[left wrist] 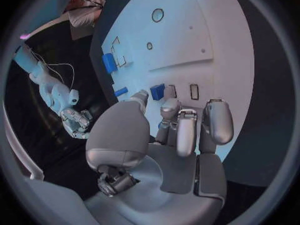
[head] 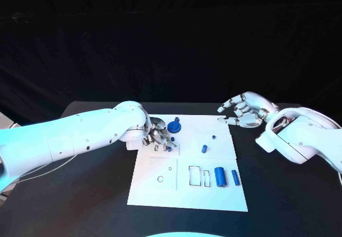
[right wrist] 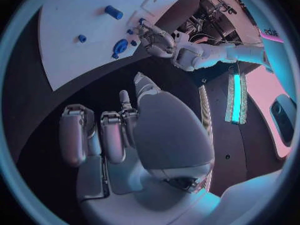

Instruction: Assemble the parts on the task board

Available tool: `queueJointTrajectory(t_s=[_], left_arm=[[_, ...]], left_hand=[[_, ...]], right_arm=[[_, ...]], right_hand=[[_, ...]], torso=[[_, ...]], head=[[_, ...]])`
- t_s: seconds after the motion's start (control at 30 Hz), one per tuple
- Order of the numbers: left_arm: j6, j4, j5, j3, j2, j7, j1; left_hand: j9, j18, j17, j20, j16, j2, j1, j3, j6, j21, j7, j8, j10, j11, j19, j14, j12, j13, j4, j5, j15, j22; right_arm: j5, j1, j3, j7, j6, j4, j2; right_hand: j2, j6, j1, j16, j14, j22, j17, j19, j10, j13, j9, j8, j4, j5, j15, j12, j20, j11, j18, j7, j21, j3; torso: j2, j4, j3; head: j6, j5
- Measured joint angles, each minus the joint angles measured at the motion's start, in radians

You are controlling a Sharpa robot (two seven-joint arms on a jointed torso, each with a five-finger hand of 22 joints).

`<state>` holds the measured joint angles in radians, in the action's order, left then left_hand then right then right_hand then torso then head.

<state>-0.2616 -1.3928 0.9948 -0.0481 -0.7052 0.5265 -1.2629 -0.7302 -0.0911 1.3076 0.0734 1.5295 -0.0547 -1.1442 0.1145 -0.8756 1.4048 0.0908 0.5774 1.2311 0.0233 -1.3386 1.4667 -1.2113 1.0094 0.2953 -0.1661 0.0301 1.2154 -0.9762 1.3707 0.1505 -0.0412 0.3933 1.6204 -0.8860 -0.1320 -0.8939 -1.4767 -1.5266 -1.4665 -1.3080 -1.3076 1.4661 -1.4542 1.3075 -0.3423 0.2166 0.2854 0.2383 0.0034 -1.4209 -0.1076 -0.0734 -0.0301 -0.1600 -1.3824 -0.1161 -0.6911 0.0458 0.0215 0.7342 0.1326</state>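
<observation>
Left hand (head: pixel 158 137) down on task board (head: pixel 187 195), fingers near small blue part (left wrist: pixel 157 91); grasp unclear. Right hand (head: pixel 242 111) curled, empty, far right. Next: seat part precisely.

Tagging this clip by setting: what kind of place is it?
Likely a robotics lab bench: a black table against a dark backdrop, a white task board with cut-out slots, small blue parts laid out on it.
</observation>
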Motion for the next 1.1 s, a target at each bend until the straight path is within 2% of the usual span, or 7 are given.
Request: queueJointTrajectory(t_s=[0.2,0.37,0.5,0.53,0.63,0.97,1.1], left_arm=[[-0.002,0.000,-0.015,0.000,-0.003,0.000,0.000],[0.007,-0.003,-0.063,0.004,-0.009,0.000,0.000],[0.024,-0.007,-0.105,0.005,-0.011,0.000,0.000],[0.028,-0.007,-0.116,0.005,-0.011,-0.001,0.000],[0.036,-0.009,-0.135,0.005,-0.012,-0.001,0.000],[0.046,-0.007,-0.172,0.005,-0.022,-0.002,0.000],[0.050,-0.013,-0.175,0.005,-0.034,-0.003,0.000]], left_hand=[[-0.044,0.000,0.000,-0.004,0.000,0.026,-0.063,0.034,-0.009,0.004,-0.009,0.029,0.002,-0.009,-0.004,-0.001,0.000,0.004,-0.003,0.000,0.009,0.004],[-0.097,0.000,0.000,-0.011,0.004,0.032,-0.148,0.131,0.004,0.004,-0.022,0.050,0.005,-0.020,-0.003,0.000,0.000,0.009,-0.003,0.000,0.021,0.008],[-0.155,0.000,0.000,-0.018,0.011,0.005,-0.181,0.280,0.017,0.009,-0.027,0.078,0.008,-0.029,-0.010,0.000,-0.009,0.017,0.000,0.004,0.025,0.016],[-0.175,0.000,0.000,-0.018,0.011,-0.005,-0.190,0.312,0.023,0.009,-0.027,0.086,0.009,-0.031,-0.010,0.000,-0.010,0.019,0.027,0.003,0.025,0.018],[-0.205,0.000,0.000,-0.018,0.011,-0.040,-0.176,0.405,0.024,0.009,-0.026,0.099,0.011,-0.032,-0.010,0.000,-0.010,0.020,0.034,0.003,0.025,0.022],[-0.254,0.000,0.000,-0.018,0.011,-0.101,-0.108,0.536,0.025,0.012,-0.025,0.101,0.019,-0.032,-0.010,0.000,-0.010,0.021,0.027,0.003,0.025,0.028],[-0.270,0.001,0.000,-0.024,0.022,-0.123,-0.052,0.559,0.011,0.020,-0.034,0.105,0.035,-0.036,-0.016,-0.003,-0.018,0.031,0.023,-0.023,0.028,0.041]], right_arm=[[-0.004,0.000,0.000,-0.004,-0.005,-0.002,0.001],[-0.007,0.000,0.000,-0.007,-0.009,-0.004,0.003],[-0.009,-0.001,0.000,-0.009,-0.012,-0.007,0.004],[-0.009,-0.001,0.000,-0.009,-0.013,-0.007,0.004],[-0.009,-0.001,0.000,-0.011,-0.015,-0.008,0.004],[-0.011,-0.002,0.000,-0.014,-0.023,-0.012,0.006],[-0.011,-0.003,0.001,-0.015,-0.025,-0.014,0.006]], right_hand=[[0.000,0.000,0.000,0.000,0.000,0.000,0.000,0.000,0.000,0.000,0.000,0.000,0.000,0.000,0.000,0.000,0.000,0.000,0.000,0.000,0.000,0.000],[0.000,0.000,0.000,0.000,0.000,0.000,0.000,0.000,0.000,0.000,0.000,0.000,0.000,0.000,0.000,0.000,0.000,0.000,0.000,0.000,0.000,0.000],[0.000,0.000,0.000,0.000,0.000,0.000,0.000,0.000,0.000,0.000,0.000,0.000,0.003,0.000,0.000,0.000,0.000,0.000,0.000,0.000,0.006,-0.003],[0.000,0.000,0.000,0.000,0.000,0.000,0.000,0.000,0.000,0.000,0.000,0.000,0.003,0.000,0.000,0.000,0.000,0.000,0.000,0.000,0.006,-0.003],[0.000,0.000,0.000,0.004,0.000,0.000,0.000,0.000,0.004,0.000,0.000,0.000,0.003,0.000,0.000,0.000,0.000,0.004,0.000,0.000,0.006,-0.003],[0.000,0.000,0.000,0.004,0.000,0.000,0.000,0.000,0.004,0.000,0.000,0.000,0.003,0.000,0.000,0.000,0.000,0.003,0.000,0.000,0.006,-0.003],[0.000,0.000,0.000,0.004,0.000,0.000,0.000,0.000,0.004,0.000,0.000,0.000,0.003,0.000,0.000,0.000,0.000,0.004,0.000,0.000,0.006,-0.003]], torso=[[0.000,-0.0001,0.0000],[0.000,0.0004,-0.0002],[-0.001,0.0005,-0.0006],[-0.001,0.0005,-0.0006],[-0.001,0.0000,-0.0005],[0.001,-0.0019,0.0006],[0.001,-0.0013,0.0006]], head=[[0.000,0.000],[0.003,0.000],[0.006,-0.003],[0.007,-0.003],[0.008,-0.004],[0.010,0.000],[0.009,0.003]])
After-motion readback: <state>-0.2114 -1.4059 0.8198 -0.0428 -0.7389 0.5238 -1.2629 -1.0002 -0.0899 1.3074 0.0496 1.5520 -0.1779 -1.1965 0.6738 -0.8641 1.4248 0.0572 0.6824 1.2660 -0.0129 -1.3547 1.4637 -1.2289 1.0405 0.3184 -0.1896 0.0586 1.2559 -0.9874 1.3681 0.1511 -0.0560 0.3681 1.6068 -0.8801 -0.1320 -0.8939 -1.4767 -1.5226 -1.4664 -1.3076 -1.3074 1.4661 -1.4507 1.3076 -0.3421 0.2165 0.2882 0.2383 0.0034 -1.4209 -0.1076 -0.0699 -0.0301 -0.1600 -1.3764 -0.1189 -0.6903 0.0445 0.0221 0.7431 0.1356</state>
